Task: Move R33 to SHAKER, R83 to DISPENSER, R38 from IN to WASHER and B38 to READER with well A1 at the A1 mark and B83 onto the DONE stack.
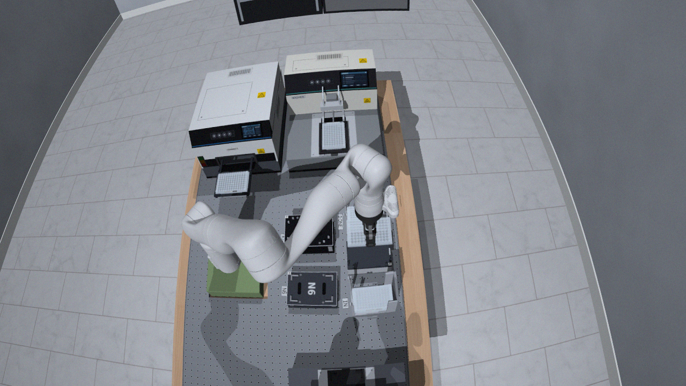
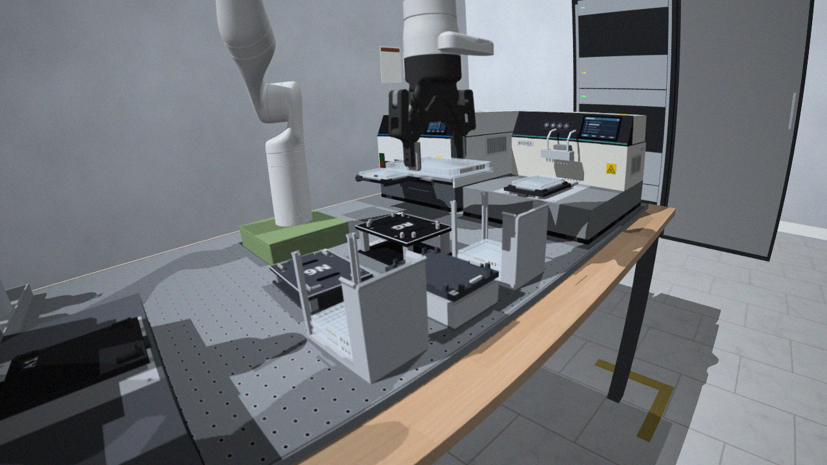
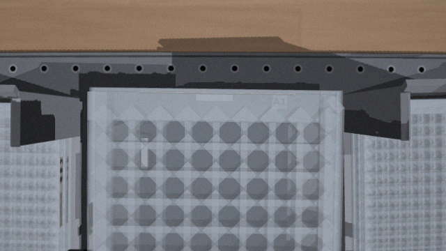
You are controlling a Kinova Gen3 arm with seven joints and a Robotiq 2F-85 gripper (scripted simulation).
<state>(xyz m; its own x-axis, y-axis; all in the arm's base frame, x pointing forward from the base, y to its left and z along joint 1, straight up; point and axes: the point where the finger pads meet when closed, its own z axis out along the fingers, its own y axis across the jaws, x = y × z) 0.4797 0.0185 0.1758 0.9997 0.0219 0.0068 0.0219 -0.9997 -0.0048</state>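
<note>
My gripper (image 1: 369, 235) (image 2: 435, 161) is shut on a clear well plate (image 1: 357, 232) (image 2: 462, 167) (image 3: 216, 174) and holds it level, high above the deck. I cannot read its label. In the wrist view the dark station with the A1 mark (image 3: 279, 101) shows through the plate, straight below it. This station (image 1: 369, 259) (image 2: 457, 277) stands between the DONE rack (image 2: 523, 243) and the IN rack (image 1: 394, 292) (image 2: 393, 312). One plate (image 1: 232, 182) lies on the left instrument's drawer. Another plate (image 1: 333, 135) (image 2: 537, 183) lies on the WASHER.
The IN rack holds plates (image 1: 369, 297) (image 3: 394, 174); the DONE rack holds a plate (image 2: 482, 251) (image 3: 35, 174). Nest N6 (image 1: 311, 288) (image 2: 316, 276) and the raised regrip nest (image 2: 403, 230) stand left of the racks. A dark instrument (image 2: 69, 358) is at the front.
</note>
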